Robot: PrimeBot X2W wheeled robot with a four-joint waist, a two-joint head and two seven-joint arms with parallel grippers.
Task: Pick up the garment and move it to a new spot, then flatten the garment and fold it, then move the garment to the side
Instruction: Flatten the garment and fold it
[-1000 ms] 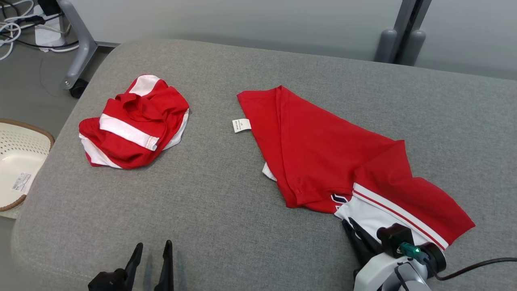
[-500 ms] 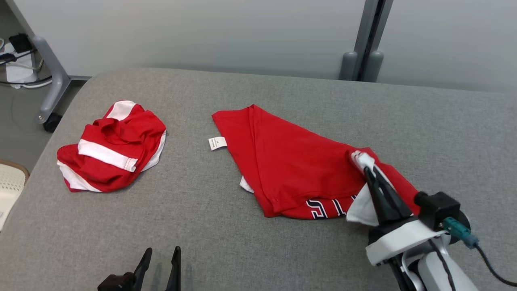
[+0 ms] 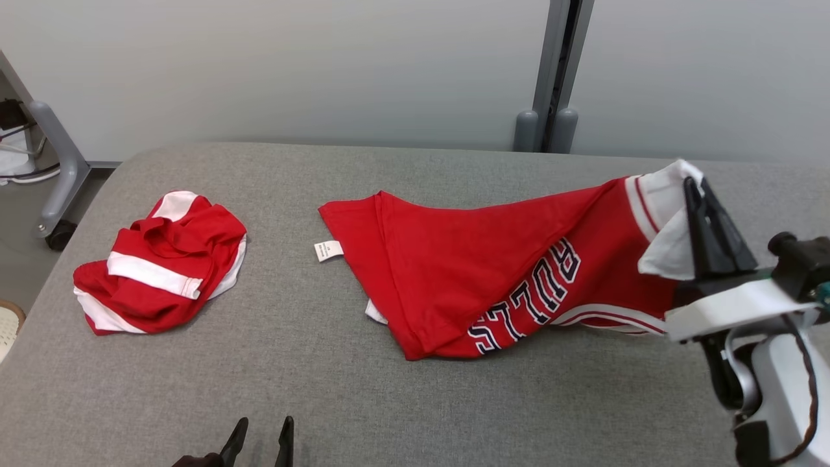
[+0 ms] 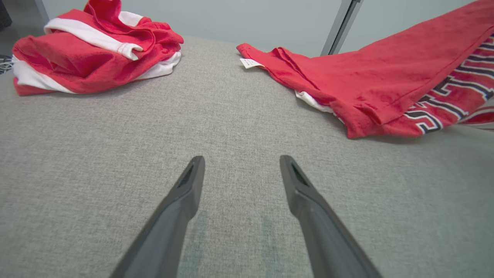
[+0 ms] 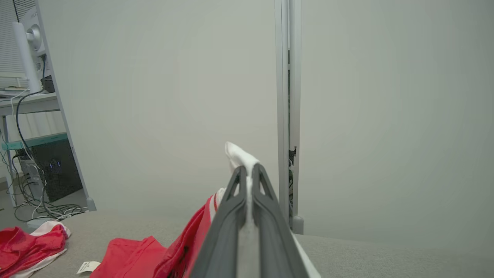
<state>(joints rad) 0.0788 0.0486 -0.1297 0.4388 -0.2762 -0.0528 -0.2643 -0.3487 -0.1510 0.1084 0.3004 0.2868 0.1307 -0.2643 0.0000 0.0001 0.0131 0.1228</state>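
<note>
A second ago the right gripper (image 3: 696, 191) was low at the near white edge of the red garment (image 3: 454, 259). Now its jaws are closed on that white hem and it has raised this corner up and to the right, so the dark lettering shows. The rest of the garment lies on the grey cushion (image 3: 324, 363) and the left gripper (image 3: 260, 429) waits with jaws wide apart, empty, so I judge the pick-up is only begun.

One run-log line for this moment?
right gripper: shut on jersey edge | jersey: one end raised, rest on cushion | left gripper: open, empty
</note>
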